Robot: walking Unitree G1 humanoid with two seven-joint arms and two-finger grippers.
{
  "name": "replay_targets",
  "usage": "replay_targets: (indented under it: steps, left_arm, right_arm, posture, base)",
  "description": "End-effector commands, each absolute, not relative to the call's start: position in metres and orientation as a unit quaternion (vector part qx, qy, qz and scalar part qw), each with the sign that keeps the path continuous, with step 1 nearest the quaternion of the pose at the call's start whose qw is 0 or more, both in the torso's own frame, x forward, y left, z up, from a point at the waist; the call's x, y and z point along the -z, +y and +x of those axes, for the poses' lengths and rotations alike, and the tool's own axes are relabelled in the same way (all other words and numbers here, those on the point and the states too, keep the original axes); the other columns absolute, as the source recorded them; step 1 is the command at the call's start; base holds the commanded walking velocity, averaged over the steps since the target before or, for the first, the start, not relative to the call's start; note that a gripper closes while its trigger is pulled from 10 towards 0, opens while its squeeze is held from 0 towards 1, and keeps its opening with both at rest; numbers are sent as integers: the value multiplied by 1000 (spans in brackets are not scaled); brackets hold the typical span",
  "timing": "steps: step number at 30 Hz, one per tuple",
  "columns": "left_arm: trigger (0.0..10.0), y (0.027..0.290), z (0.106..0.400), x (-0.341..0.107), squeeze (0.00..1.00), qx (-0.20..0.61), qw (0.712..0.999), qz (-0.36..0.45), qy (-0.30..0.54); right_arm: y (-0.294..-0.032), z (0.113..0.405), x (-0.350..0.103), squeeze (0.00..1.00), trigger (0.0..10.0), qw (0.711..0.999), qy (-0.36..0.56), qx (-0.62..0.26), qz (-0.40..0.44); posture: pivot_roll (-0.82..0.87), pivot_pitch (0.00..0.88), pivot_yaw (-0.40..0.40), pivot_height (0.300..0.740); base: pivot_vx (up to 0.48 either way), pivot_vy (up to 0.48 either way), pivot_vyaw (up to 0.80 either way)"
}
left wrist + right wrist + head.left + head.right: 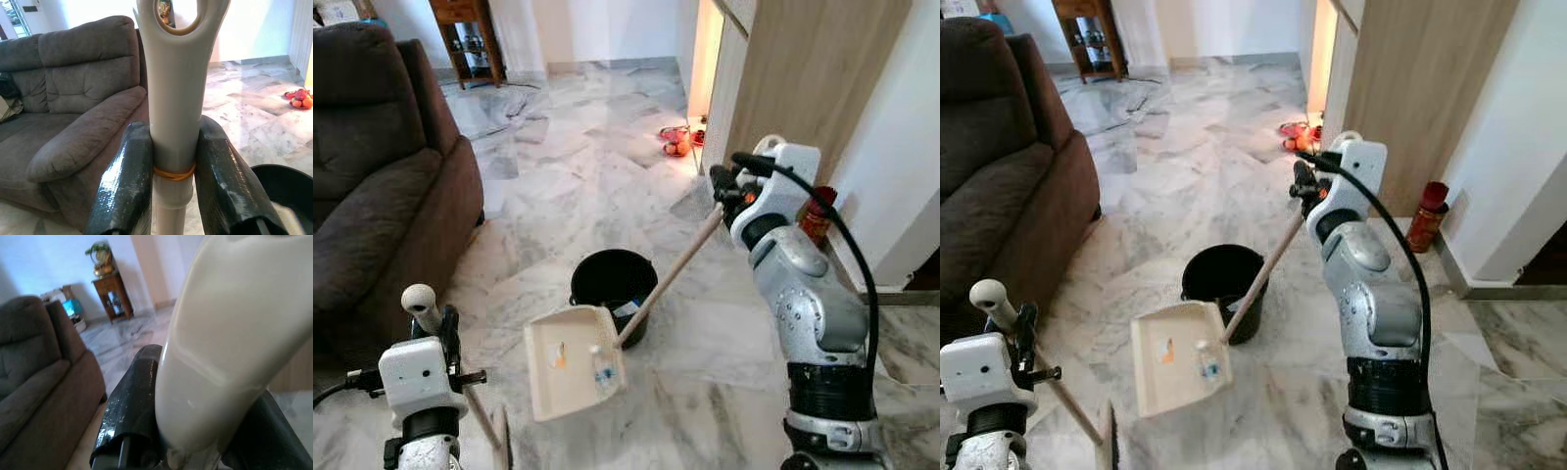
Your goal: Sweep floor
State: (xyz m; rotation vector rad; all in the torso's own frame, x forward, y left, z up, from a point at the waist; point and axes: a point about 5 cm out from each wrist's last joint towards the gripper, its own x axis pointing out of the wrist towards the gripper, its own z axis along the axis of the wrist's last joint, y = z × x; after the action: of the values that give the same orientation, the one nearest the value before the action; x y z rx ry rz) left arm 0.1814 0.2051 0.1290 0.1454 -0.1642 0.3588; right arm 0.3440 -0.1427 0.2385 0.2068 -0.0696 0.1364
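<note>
My left gripper [173, 134] is shut on the cream top of a broom handle [421, 302], low at the left. The stick runs down to the broom head [499, 441] on the marble floor. My right gripper [724, 186] is shut on the cream grip [230, 347] of a long wooden dustpan handle [671, 276]. The cream dustpan [558, 387] at its lower end is tilted, its back edge against a black bucket [607, 279]. A small clear bottle [602, 367] and an orange scrap [556, 356] lie in the pan.
A brown sofa [372, 196] fills the left side. A wooden cabinet [803, 78] stands on the right with a red bottle [818, 215] at its foot. Red and orange items [677, 140] lie by the cabinet's far corner. A wooden side table [470, 39] stands at the back.
</note>
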Motion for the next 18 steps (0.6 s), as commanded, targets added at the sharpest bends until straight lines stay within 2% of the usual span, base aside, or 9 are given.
replay_targets:
  steps: [1, 9, 13, 18]
  left_arm:
    - [10000, 207, 183, -136, 0, -178, 976, 82, -99]
    - [10000, 208, 182, -137, 0, -182, 974, 84, -103]
    - [10000, 210, 181, -139, 0, -188, 973, 85, -106]
    - [10000, 211, 179, -141, 0, -195, 971, 89, -109]
  right_arm:
    - [-145, 341, -266, 0, 10000, 987, -96, -64, 110]
    - [-137, 343, -278, 0, 10000, 979, -147, -53, 130]
    - [-122, 343, -272, 0, 10000, 975, -148, -72, 152]
    - [-116, 346, -271, 0, 10000, 972, -148, -71, 167]
  posture:
    - [-46, 72, 86, 740]
    - [-42, 73, 88, 740]
    - [-21, 75, 86, 740]
    - [-15, 75, 86, 740]
  base:
    - [0, 0, 0]
    - [0, 0, 0]
    - [0, 0, 0]
    - [0, 0, 0]
